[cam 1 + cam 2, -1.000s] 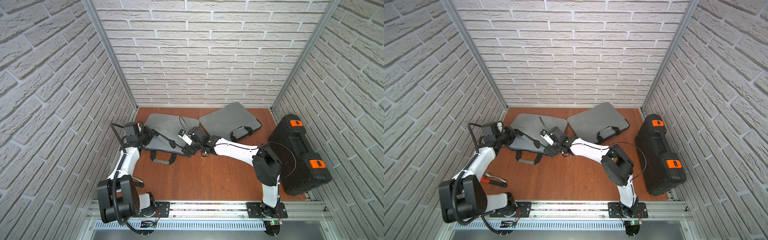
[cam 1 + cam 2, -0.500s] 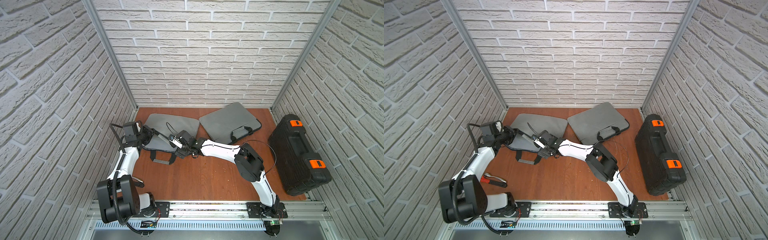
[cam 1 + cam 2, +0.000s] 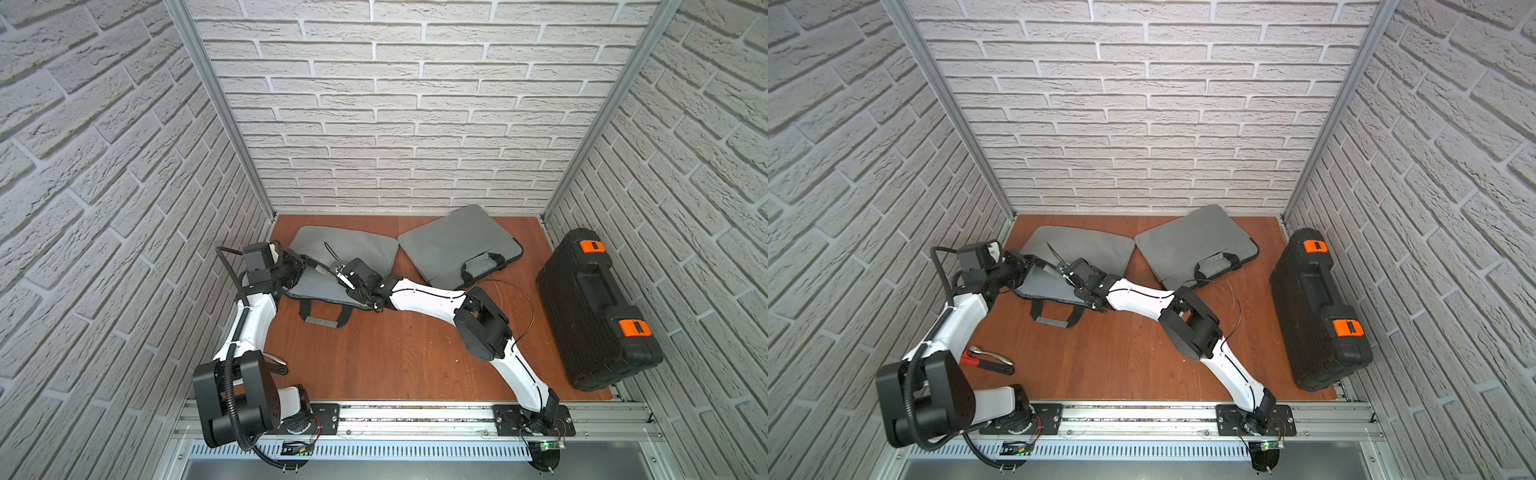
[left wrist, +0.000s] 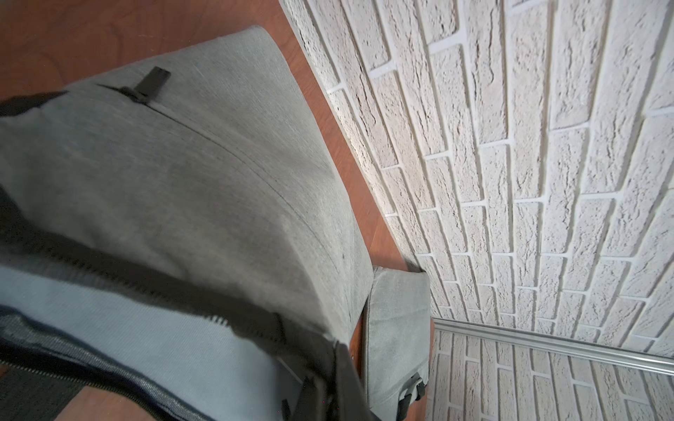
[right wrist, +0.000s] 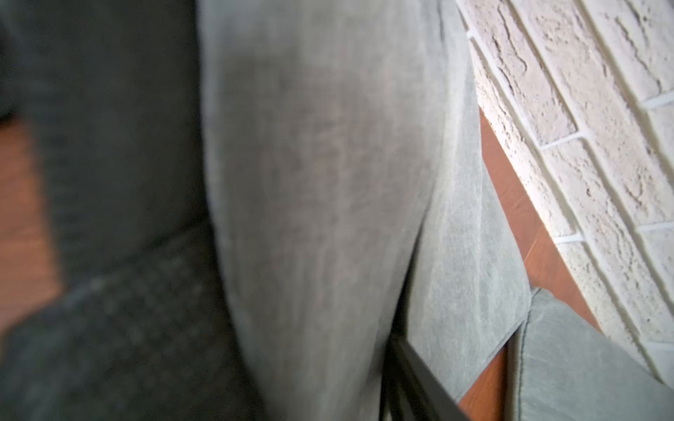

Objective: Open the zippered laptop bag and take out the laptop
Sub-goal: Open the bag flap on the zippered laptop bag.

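Laptop bag (image 3: 353, 249) on red-brown tabletop (image 3: 395, 357), brick walls (image 3: 395, 124), left gripper (image 3: 303, 262) clamped on it, right gripper (image 3: 352, 291) opening unclear.

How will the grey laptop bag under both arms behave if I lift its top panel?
The laptop bag probably has a floppy top: it bows where unzipped. Lying flat on the table, it should slide, not roll. Its loose handle may snag.

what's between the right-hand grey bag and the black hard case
Only a bare strip of the wooden table separates the grey bag from the black case; nothing lies on it. Both top views show this.
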Robot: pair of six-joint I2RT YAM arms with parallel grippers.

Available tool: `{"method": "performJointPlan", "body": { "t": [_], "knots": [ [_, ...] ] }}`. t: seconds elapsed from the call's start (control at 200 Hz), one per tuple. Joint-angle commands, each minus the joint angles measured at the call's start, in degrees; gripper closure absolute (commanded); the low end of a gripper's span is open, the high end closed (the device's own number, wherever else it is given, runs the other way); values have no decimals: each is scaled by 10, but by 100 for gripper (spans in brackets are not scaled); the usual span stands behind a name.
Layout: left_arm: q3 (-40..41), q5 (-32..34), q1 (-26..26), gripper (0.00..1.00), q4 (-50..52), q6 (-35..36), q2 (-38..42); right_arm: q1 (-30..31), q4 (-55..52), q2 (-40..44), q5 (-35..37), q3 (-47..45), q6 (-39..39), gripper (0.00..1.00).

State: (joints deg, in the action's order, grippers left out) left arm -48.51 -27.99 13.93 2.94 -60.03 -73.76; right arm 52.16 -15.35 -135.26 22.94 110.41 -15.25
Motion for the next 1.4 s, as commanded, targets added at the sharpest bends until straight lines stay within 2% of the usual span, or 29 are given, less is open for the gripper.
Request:
{"method": "performJointPlan", "body": {
  "t": [0.0,0.06,0.1,0.18,0.295,0.48,0.63,0.68,0.765,0.87,1.07,1.195,1.335,1.395],
  "knots": [
    [-14,-23,8,100,-38,1,20,-14,26,-2,19,36,4,79],
    [-13,-24,12,93,-38,1,21,-14,23,1,14,40,7,93],
    [-11,-25,15,83,-37,1,22,-14,23,6,11,40,10,94],
    [-6,-25,23,48,-38,0,26,-15,13,17,-2,40,24,94],
    [11,-24,36,2,-46,-1,41,-20,-29,19,-2,65,61,94],
    [29,-6,50,2,-40,27,90,-29,-120,8,-12,139,119,94],
    [35,74,51,2,47,41,138,-35,-204,-19,-26,235,151,94],
    [43,84,51,2,61,49,152,-39,-234,-33,-36,274,163,94],
    [66,74,51,3,52,58,174,-43,-277,-54,-55,333,182,94],
    [105,31,54,5,4,44,190,-46,-314,-75,-67,392,199,94],
    [183,-23,51,8,-124,-60,175,-49,-349,-94,-86,446,224,94],
    [214,-8,14,10,-167,-87,159,-49,-352,-91,-97,446,231,94],
    [225,54,-61,10,-185,-90,137,-49,-352,-90,-106,446,236,94],
    [234,76,-87,14,-215,-102,121,-49,-351,-89,-110,446,238,94]
  ]
}}
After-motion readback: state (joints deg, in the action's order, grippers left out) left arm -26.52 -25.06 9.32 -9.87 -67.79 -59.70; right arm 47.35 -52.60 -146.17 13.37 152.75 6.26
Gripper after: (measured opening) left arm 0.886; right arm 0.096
